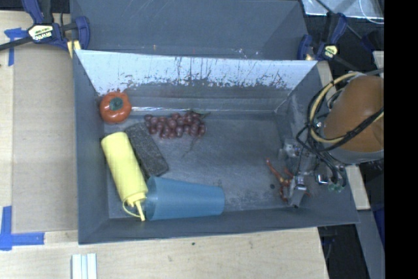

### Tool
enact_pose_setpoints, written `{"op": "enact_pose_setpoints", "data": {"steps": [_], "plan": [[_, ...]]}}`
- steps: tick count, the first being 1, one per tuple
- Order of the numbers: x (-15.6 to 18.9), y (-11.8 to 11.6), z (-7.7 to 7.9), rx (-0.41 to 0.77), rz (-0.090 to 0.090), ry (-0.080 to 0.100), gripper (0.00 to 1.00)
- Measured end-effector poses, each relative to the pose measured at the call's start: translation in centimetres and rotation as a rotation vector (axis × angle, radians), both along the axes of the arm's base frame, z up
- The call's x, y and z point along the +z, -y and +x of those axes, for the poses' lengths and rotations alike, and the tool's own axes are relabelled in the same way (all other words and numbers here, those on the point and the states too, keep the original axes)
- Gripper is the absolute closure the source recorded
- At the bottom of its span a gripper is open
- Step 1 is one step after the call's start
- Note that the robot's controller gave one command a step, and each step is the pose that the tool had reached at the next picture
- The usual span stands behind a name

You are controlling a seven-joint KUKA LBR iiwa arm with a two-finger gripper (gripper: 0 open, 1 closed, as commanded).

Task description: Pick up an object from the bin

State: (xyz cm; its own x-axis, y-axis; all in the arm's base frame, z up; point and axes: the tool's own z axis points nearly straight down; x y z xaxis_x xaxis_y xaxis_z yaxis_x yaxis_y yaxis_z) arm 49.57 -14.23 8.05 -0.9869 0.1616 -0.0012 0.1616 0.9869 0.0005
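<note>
Low by the right wall of the grey bin (241, 147), over bare floor: gripper (294, 195), open or closed impossible to tell. Well apart to its left, against the front wall: blue cup (186, 200), on its side, long axis left to right. Probably best taken from straight above, squeezing across the short width, keeping clear of the touching yellow bottle (124, 170), nozzle toward the front.
</note>
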Motion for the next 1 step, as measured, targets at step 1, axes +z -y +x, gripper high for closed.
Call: {"op": "enact_pose_setpoints", "data": {"steps": [1], "plan": [[-0.79,1.4,-0.86,-0.126,0.001,0.015,0.0]]}}
